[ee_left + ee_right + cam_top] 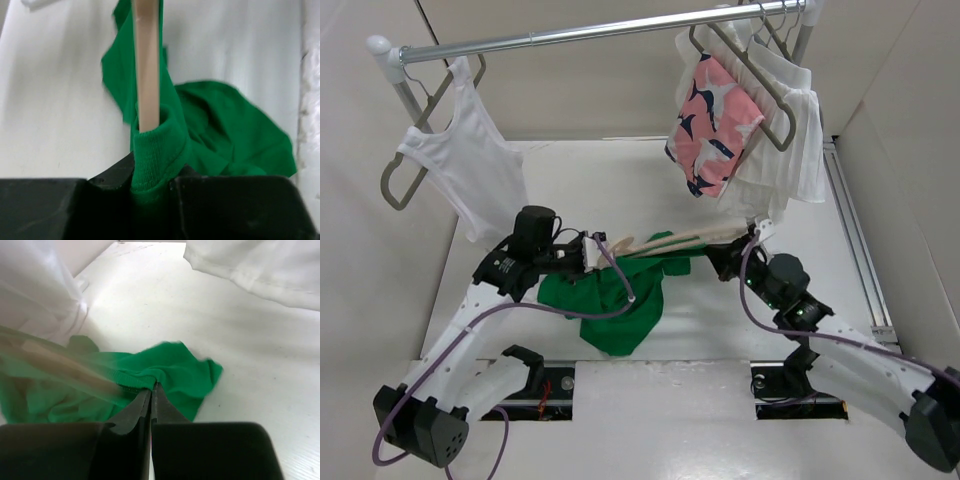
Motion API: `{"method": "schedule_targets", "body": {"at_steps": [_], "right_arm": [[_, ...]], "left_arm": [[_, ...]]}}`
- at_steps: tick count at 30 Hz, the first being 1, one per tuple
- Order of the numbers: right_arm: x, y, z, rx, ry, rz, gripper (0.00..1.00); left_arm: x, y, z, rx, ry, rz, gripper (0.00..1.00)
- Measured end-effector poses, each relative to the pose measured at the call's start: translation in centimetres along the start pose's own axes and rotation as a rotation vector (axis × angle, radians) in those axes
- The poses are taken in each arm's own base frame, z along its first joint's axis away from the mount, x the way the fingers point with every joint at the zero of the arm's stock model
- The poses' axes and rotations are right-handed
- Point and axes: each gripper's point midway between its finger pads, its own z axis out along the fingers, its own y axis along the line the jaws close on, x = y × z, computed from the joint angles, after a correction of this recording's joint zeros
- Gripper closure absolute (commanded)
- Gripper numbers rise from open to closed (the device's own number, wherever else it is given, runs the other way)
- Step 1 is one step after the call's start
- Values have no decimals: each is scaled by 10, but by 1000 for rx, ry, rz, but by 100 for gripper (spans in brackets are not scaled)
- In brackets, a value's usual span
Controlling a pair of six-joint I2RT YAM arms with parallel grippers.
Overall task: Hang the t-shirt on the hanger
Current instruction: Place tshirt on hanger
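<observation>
One bright green knit t-shirt (617,308) lies crumpled on the worktop (610,185) between two claws. The left claw (150,176) clamps its ribbed collar, and one smooth beige wooden hanger (148,65) juts beyond it. The right claw (151,388) pinches a ribbed edge.

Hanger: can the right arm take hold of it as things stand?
Probably not yet. The right gripper is shut on the ribbed edge of the t-shirt, so it would have to let go first. The hanger lies close beside it, one arm inside the collar.
</observation>
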Motion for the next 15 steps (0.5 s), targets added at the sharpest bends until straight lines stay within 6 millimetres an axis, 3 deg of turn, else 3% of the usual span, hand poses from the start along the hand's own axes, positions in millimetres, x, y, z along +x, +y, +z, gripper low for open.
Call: {"method": "schedule_targets", "body": {"at_steps": [5, 10, 15], "right_arm": [[-3, -2, -25, -8, 28, -17, 100], [15, -5, -40, -7, 114, -16, 100], [15, -10, -55, 14, 124, -8, 100]], "left_arm": [[36, -4, 7, 17, 110, 19, 100], [46, -4, 8, 27, 145, 72, 100], [59, -6, 10, 33, 178, 105, 100]]}}
